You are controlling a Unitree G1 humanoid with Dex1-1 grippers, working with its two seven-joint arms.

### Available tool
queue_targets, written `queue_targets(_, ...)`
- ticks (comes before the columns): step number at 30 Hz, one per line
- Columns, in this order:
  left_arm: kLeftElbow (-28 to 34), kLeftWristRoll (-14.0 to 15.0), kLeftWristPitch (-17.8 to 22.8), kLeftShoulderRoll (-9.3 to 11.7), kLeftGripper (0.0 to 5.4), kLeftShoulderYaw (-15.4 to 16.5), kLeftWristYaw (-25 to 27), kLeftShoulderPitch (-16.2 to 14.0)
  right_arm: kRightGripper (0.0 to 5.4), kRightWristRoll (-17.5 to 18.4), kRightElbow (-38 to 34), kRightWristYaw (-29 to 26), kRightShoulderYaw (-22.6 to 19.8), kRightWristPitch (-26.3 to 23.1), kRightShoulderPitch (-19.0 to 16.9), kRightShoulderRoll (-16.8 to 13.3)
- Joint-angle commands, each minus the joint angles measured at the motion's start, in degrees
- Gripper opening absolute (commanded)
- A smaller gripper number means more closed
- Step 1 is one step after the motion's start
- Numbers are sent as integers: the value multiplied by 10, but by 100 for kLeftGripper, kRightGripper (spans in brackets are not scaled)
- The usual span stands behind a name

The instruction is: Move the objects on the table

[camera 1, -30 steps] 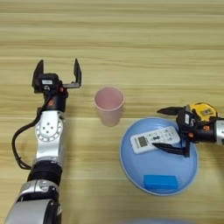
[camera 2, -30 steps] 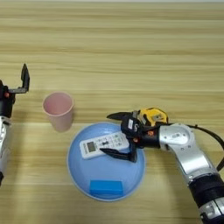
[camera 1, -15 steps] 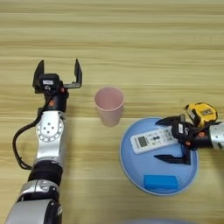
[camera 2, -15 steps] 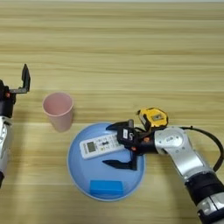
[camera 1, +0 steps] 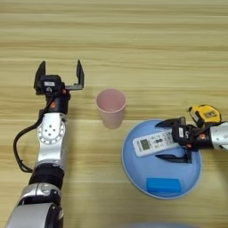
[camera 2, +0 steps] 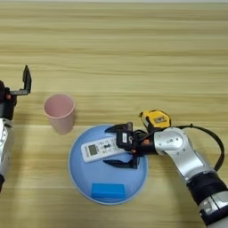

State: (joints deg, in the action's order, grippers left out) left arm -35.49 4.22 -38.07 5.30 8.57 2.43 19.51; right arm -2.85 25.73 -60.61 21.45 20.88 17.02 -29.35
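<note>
right gripper (camera 2: 119,146): over the plate (camera 2: 80,171), fingers spread wide, one on each long side of the remote (camera 2: 101,149). Not clamped; holding nothing.
change: 1 s ago the same fingers sat higher, over about the same part of the remote. They've since come down toward it. Remote itself hasn't shifted.
meaning: looks like a pre-grasp on the remote. Closing is probably next; nothing has been moved yet.
remote: flat on the plate, upper middle, screen end pointing left.
blue block (camera 2: 107,191): on the plate near its front edge, apart from the remote.
cup (camera 1: 111,107): upright on the table (camera 1: 133,44), just beyond the plate's upper-left rim, not touching it.
left gripper (camera 1: 59,75): parked left of the cup, fingers wide apart, empty. Unchanged over the last second.
tape measure (camera 2: 155,120): beside the plate's right rim, partly behind the right wrist.
hard to tell: whether either right finger touches the remote or the plate. The remote's right end is hidden by the gripper body.
</note>
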Motion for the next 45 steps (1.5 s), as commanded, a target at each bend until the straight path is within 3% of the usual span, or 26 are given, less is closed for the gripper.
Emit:
queue_targets(1,-3,-8,-4,-1,540,-3,-3,6,408,-45,21,-10,23,-17,-9,-26)
queue_targets(12,-1,-9,-3,-3,540,-4,-6,5,297,-68,25,-32,62,-64,-16,-54)
queue_targets(18,0,-10,-3,-3,540,-4,-8,5,288,-69,37,-50,81,-89,-15,-62)
queue_targets(27,0,-9,-4,-3,540,-5,-9,5,288,-54,24,-55,81,-88,-22,-65)
queue_targets(33,-2,-9,-5,-2,540,-5,-10,6,288,-4,-21,-64,56,-100,-33,-68)
queue_targets(38,-3,-9,-4,-2,540,-6,-10,7,288,71,-93,-85,12,-144,-51,-74)
queue_targets(45,-5,-9,-5,-2,540,-5,-10,8,287,115,-131,-92,-39,-183,-55,-80)
